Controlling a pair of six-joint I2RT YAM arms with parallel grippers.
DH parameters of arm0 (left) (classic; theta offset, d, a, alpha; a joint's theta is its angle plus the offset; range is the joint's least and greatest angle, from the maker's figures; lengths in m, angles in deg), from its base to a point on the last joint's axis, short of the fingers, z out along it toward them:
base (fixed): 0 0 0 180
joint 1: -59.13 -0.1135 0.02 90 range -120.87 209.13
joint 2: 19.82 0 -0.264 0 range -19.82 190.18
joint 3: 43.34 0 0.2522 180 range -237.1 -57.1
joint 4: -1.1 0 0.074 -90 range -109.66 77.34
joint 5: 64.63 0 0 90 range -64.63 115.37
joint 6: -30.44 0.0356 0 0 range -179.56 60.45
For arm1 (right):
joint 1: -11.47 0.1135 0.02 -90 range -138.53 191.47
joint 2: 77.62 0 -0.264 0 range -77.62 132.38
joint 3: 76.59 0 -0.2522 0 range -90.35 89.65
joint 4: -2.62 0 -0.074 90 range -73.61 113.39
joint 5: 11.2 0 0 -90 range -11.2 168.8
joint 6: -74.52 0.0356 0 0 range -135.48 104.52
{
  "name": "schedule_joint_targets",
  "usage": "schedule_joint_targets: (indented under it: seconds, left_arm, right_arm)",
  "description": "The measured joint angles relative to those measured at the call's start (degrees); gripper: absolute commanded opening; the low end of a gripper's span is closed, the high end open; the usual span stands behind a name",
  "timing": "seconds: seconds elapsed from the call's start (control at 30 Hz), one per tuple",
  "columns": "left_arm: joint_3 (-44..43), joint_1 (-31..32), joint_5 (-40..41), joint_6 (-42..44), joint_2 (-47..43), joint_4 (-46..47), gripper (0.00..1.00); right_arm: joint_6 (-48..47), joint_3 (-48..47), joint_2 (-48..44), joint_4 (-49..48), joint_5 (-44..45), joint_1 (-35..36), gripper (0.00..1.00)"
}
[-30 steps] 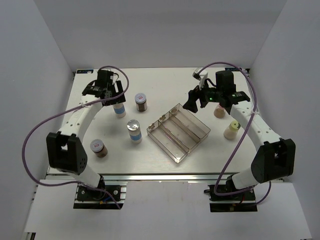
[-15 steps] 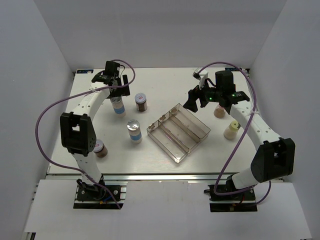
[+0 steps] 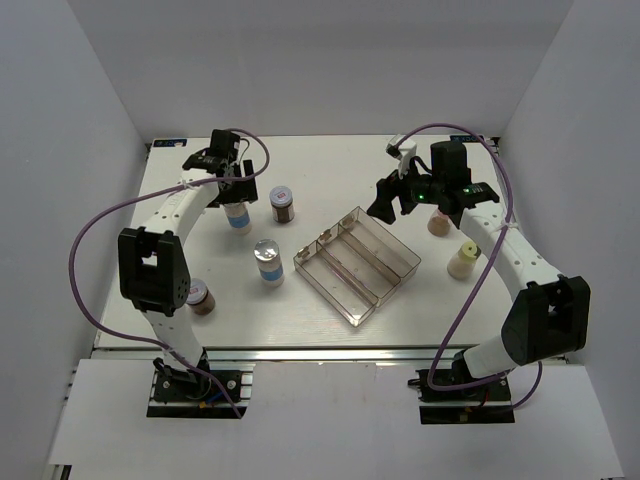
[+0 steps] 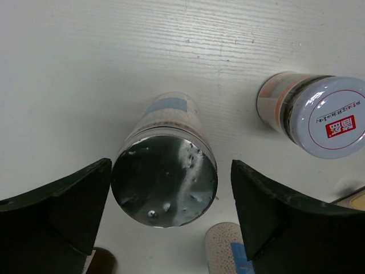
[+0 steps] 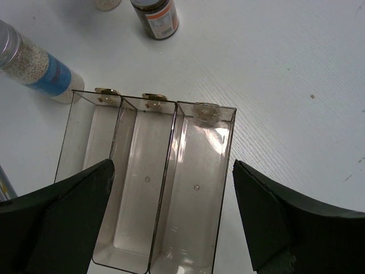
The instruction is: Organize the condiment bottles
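Note:
My left gripper (image 3: 238, 190) is open and hovers over a silver-capped, blue-labelled jar (image 3: 239, 217). In the left wrist view that jar's cap (image 4: 164, 178) lies between the fingers, nearer the left finger (image 4: 68, 205). A brown jar with a red-marked lid (image 3: 283, 203) stands just to its right and shows in the left wrist view (image 4: 319, 114). A second silver-capped jar (image 3: 267, 261) and a second brown jar (image 3: 198, 296) stand nearer the front. My right gripper (image 3: 385, 205) is open and empty above the clear tray (image 3: 357, 262). A pink-capped jar (image 3: 438, 222) and a yellow-capped cream jar (image 3: 463, 260) stand at the right.
The clear divided tray (image 5: 154, 188) has three long compartments with nothing in them and lies diagonally mid-table. In the right wrist view the second silver-capped jar (image 5: 40, 71) and a brown jar (image 5: 157, 17) stand beyond the tray's far end. White walls enclose the table.
My left arm has swung in and its gripper has moved right, over the silver-capped jar. The right arm and all the jars have not moved.

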Motion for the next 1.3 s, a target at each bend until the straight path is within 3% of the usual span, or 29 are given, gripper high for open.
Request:
schedule_joint_targets:
  seconds: [0.2,0.67,0.7,0.77,0.8,0.87,0.9,1.0,1.3]
  left_arm:
    - [0.24,0.0,-0.13,-0.61,0.0,-0.09,0.7]
    - [-3.13,0.66,-0.24,-0.13,0.11,-3.89,0.09]
    - [-4.55,1.07,-0.24,-0.02,0.11,-4.98,0.0]
    - [-7.65,2.23,-0.26,0.31,0.11,-7.02,0.0]
    - [-9.31,2.97,-0.26,0.39,0.04,-7.85,0.0]
    - [-11.72,4.52,-0.35,0.46,-0.22,-9.03,0.0]
    - [-12.55,5.35,-0.46,0.44,-0.5,-9.64,0.0]
    - [-13.9,7.43,-1.18,0.15,-1.86,-12.26,0.0]
    - [-15.28,9.99,-12.61,-0.81,-7.63,-17.05,0.0]
  right_arm:
    - [0.0,0.02,0.0,0.0,0.2,0.0,0.89]
    - [-0.52,3.34,-1.55,-0.44,0.81,0.0,0.88]
    - [-0.55,3.5,-1.75,-0.42,0.81,0.0,0.84]
    - [-0.68,3.69,-1.92,-0.42,0.81,0.0,0.79]
    - [-0.72,3.72,-1.95,-0.44,0.79,0.0,0.64]
    - [-0.92,3.72,-1.97,-0.48,0.74,0.0,0.44]
    - [-1.05,3.74,-1.97,-0.5,0.72,0.0,0.23]
    - [-0.92,3.76,-1.99,-0.66,0.59,0.0,0.0]
    - [-0.48,4.57,-3.04,-1.03,1.07,0.0,0.0]
